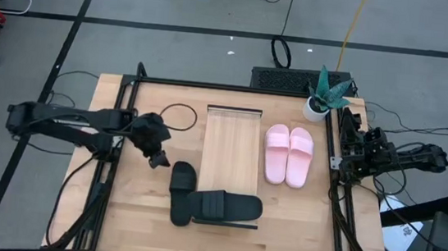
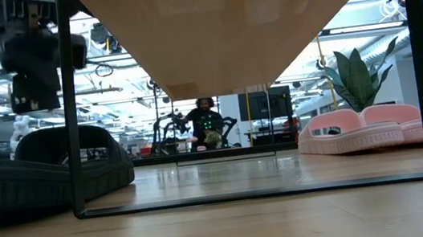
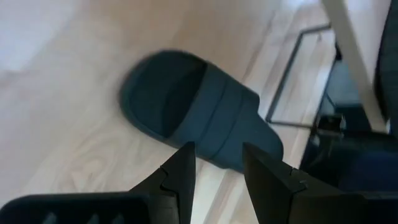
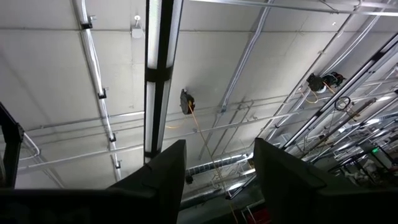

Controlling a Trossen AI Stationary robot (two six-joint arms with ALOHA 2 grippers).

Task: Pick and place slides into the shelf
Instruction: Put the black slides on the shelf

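The step in hand looks like the reach for a first sandal: none of the four slides lies properly on the long flat shelf of light wood planks with a thin dark metal frame (image 1: 232, 147), which sits mid-bench with its long axis running twelve to six.

The left hand (image 1: 157, 159) hovers at about nine o'clock of the shelf, just above the upright matte black open-toe slide sandal (image 1: 183, 177); its fingers (image 3: 181, 174) stand apart and released, grasping nothing, with the sandal's strap showing between them in the left wrist view. That sandal lies beside the shelf's near-left corner, long axis roughly twelve to six; which end is the toe I cannot tell.

The second matte black slide sandal (image 1: 218, 207) lies across the shelf's six o'clock end, long axis three to nine.

The pale pink pair of slide sandals (image 1: 288, 155) rests side by side at three o'clock of the shelf, long axes twelve to six.

The right hand (image 1: 344, 158) waits at the bench's three o'clock edge, fingers spread, empty, pointing at the ceiling.

Next, the left hand likely needs to lower and close over the strap.
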